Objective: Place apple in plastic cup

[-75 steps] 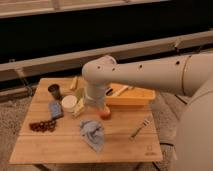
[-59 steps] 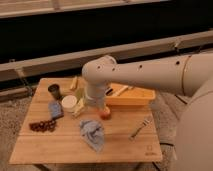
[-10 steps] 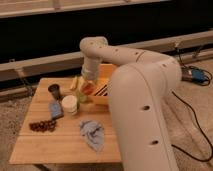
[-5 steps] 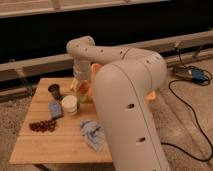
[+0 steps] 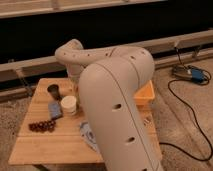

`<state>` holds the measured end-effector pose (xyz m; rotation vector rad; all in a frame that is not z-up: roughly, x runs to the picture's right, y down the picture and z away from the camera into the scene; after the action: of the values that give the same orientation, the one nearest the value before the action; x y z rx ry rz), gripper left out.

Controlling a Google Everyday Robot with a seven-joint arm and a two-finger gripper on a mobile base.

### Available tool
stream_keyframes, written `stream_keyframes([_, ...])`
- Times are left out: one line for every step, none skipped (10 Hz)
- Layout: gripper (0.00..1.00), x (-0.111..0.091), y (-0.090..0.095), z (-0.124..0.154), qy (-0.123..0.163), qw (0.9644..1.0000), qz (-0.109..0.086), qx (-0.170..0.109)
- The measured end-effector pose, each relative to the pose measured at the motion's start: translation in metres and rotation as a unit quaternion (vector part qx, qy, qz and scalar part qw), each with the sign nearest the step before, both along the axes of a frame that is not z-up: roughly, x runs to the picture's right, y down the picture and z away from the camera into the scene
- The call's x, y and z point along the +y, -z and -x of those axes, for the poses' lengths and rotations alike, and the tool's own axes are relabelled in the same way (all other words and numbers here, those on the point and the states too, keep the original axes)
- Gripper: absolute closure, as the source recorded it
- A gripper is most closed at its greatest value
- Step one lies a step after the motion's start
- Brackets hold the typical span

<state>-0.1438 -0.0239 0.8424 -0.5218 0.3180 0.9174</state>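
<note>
The big white robot arm (image 5: 117, 95) bends down over the light wooden table (image 5: 45, 147), and its bulk hides the gripper. The gripper is closed and sits at the wrist's end, just beside the small dark plastic cup (image 5: 53, 91) and the white round tub (image 5: 68, 104). The small red-orange apple is out of sight, so whether the gripper holds it cannot be told. No apple shows in the cup, so the placing seems still to be done.

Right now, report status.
Gripper shut, hidden behind the arm over the table. Apple out of sight. Arm blocks part of the table.
</note>
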Motion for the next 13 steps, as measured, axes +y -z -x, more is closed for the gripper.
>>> stream_keyframes([1.0,-0.002,-0.002,0.005,0.005,1.0,-0.002,-0.002])
stream_keyframes([1.0,-0.003,-0.004,0.007,0.008,1.0,-0.005,-0.002])
stream_keyframes([1.0,-0.004,-0.008,0.004,0.01,0.9999,-0.006,0.002])
stream_keyframes([1.0,-0.004,-0.011,0.004,0.012,0.9999,-0.007,0.002])
stream_keyframes([1.0,-0.003,-0.013,0.008,0.017,0.9998,-0.008,0.003])
stream_keyframes([1.0,-0.002,-0.017,0.008,0.022,0.9997,-0.01,0.005])
stream_keyframes([1.0,0.0,-0.019,0.008,0.025,0.9996,-0.01,0.006])
stream_keyframes([1.0,0.0,-0.022,0.008,0.027,0.9995,-0.013,0.006])
stream_keyframes([1.0,0.001,-0.022,0.01,0.03,0.9994,-0.015,0.002])
stream_keyframes([1.0,0.002,-0.02,0.014,0.034,0.9993,-0.018,-0.004])
stream_keyframes([1.0,0.003,-0.018,0.016,0.036,0.9991,-0.02,-0.008])
stream_keyframes([1.0,0.005,-0.018,0.019,0.039,0.999,-0.021,-0.011])
stream_keyframes([0.95,0.007,-0.018,0.022,0.042,0.9988,-0.021,-0.012])
